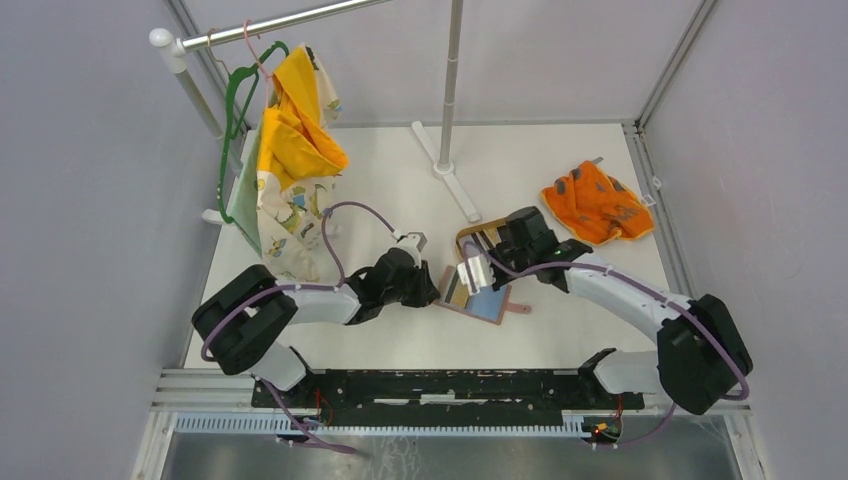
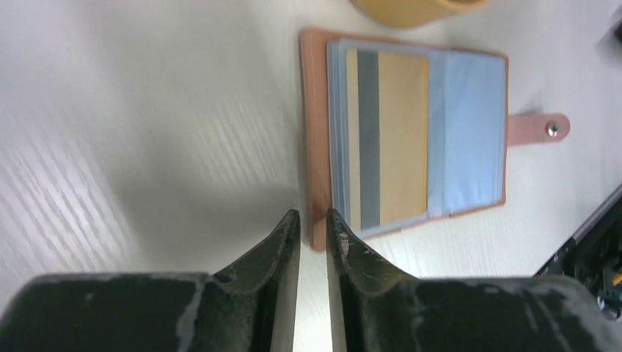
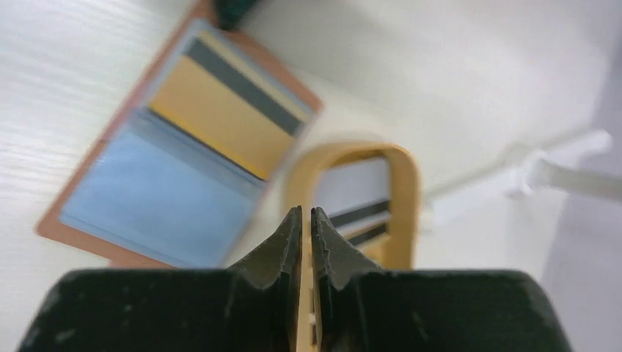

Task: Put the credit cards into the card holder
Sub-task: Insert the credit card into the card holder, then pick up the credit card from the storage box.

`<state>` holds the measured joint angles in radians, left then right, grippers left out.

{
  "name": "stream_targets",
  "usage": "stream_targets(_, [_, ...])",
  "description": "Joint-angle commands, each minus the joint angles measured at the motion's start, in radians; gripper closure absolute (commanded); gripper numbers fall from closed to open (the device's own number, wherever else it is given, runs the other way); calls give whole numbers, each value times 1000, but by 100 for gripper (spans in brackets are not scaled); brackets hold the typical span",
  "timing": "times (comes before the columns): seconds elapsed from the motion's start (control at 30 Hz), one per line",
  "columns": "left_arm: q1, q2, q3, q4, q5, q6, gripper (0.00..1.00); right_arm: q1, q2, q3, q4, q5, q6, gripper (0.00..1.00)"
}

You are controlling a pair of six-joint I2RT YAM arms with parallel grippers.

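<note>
The card holder (image 1: 488,300) lies open on the table, reddish-brown outside and blue-grey inside (image 2: 469,132) (image 3: 169,191). A yellowish credit card (image 2: 400,139) (image 3: 213,117) with a dark stripe sits in its pocket. Other credit cards (image 3: 356,187), white with dark stripes, lie in the oval wooden tray (image 3: 407,198). My left gripper (image 2: 313,214) (image 1: 428,288) is open by a narrow gap, its tips at the holder's near corner. My right gripper (image 3: 306,210) (image 1: 487,258) hovers over the tray's near rim. Its jaws are almost together, with nothing between them.
The wooden tray (image 1: 470,235) stands just behind the holder. An orange patterned cloth (image 1: 597,203) lies at the back right. A rack's pole and white foot (image 1: 445,165) stand at the back, and clothes (image 1: 290,160) hang at the back left.
</note>
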<state>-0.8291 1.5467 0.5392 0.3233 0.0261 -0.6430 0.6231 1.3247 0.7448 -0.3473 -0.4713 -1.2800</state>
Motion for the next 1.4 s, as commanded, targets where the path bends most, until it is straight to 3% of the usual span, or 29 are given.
stream_targets(0.0, [-49, -87, -71, -9, -23, -38, 73, -138, -75, 117, 106, -112, 404, 74])
stream_targets(0.07, [-82, -143, -81, 0, -77, -20, 72, -200, -45, 168, 160, -22, 649, 36])
stream_targets(0.1, [-100, -177, -83, 0, -111, -8, 72, -234, -17, 195, 159, -17, 721, 24])
stream_targets(0.2, [-136, -289, -92, 2, -197, 32, 71, -330, 133, 314, 66, -240, 817, 7])
stream_targets(0.3, [-141, -419, -109, 14, -277, 63, 63, -343, 253, 398, 20, -314, 864, 5])
stream_targets(0.33, [-142, -452, -118, 26, -304, 73, 55, -345, 269, 398, 45, -328, 901, 3])
stream_targets(0.43, [-135, -519, -140, 71, -355, 76, 17, -348, 348, 417, 101, -383, 1029, 2])
stream_targets(0.5, [-125, -512, -123, 60, -348, 71, 3, -347, 380, 409, 125, -396, 1087, 2])
stream_targets(0.53, [-121, -496, -102, 45, -338, 69, 1, -348, 386, 392, 142, -385, 1100, 2])
stream_targets(0.63, [-120, -426, -72, 29, -304, 46, 1, -348, 395, 351, 182, -347, 1159, 2])
stream_targets(0.73, [-120, -351, -64, 58, -287, 17, 2, -348, 429, 334, 198, -324, 1226, 10])
stream_targets(0.93, [-115, -237, -14, 81, -271, 4, 4, -349, 482, 357, 161, -252, 1239, 16])
stream_targets(1.37, [-60, -31, 121, 32, -262, 13, 32, -349, 510, 349, 145, -123, 1261, 16])
